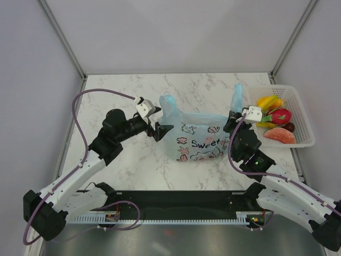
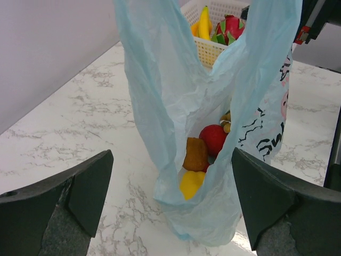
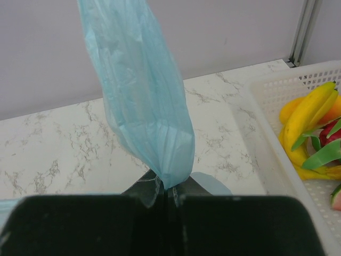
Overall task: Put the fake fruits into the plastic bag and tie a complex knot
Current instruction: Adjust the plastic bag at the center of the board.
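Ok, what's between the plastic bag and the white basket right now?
The right gripper, shut on the plastic bag's right handle loop, fills that gap up to the white basket; nothing else shows there. The top view shows it.

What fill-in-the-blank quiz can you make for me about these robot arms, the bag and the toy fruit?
1. The right gripper is clamped on a handle loop of the plastic bag, while the left gripper stands ____.
2. The bananas in the white mesh basket are ____.
3. Inside the bag several fruits show, among them a brown fruit, a yellow fruit and a round ____ ball.
Missing words: open; yellow; red.
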Robot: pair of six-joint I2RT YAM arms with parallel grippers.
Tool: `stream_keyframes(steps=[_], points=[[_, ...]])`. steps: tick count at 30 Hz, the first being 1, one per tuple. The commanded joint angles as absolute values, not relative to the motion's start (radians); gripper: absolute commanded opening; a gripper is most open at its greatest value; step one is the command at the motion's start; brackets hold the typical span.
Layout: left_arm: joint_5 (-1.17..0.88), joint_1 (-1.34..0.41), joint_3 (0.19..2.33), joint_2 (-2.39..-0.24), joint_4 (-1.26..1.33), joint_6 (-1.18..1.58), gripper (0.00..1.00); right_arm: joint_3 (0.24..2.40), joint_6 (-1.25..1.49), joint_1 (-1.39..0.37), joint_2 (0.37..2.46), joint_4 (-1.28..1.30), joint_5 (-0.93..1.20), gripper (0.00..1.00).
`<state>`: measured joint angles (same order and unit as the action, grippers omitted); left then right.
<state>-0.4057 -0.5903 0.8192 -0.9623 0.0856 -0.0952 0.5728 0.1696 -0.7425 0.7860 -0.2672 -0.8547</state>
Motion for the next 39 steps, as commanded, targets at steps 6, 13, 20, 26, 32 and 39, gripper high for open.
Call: stream_keyframes(steps=[6, 13, 20, 26, 32, 39], points=[[-0.518, -0.589, 0.756, -1.034, 0.415, -0.155, 1.0, 0.583, 0.186, -0.741, 0.769, -0.272, -0.828, 0.0], [-0.601, -0.589, 0.75, -1.144, 0.595, -0.112, 1.0, 0.584, 0.189, -0.742, 0.764, -0.268, -0.824, 0.0], [-0.728, -0.589, 0.724, -1.242, 0.929, -0.04, 0.78, 0.591, 0.196, -0.741, 0.762, -0.256, -0.81, 0.0], [-0.817, -0.589, 0.755, -1.351, 1.115, 0.031, 0.42, 0.614, 0.204, -0.742, 0.788, -0.229, -0.793, 0.0], [-0.896, -0.589, 0.759, -1.41, 1.279, 0.152, 0.02, 0.626, 0.213, -0.741, 0.798, -0.206, -0.766, 0.0], [-0.758, -0.589, 0.823, -1.338, 0.846, 0.199, 0.02, 0.683, 0.21, -0.742, 0.856, -0.137, -0.663, 0.0]])
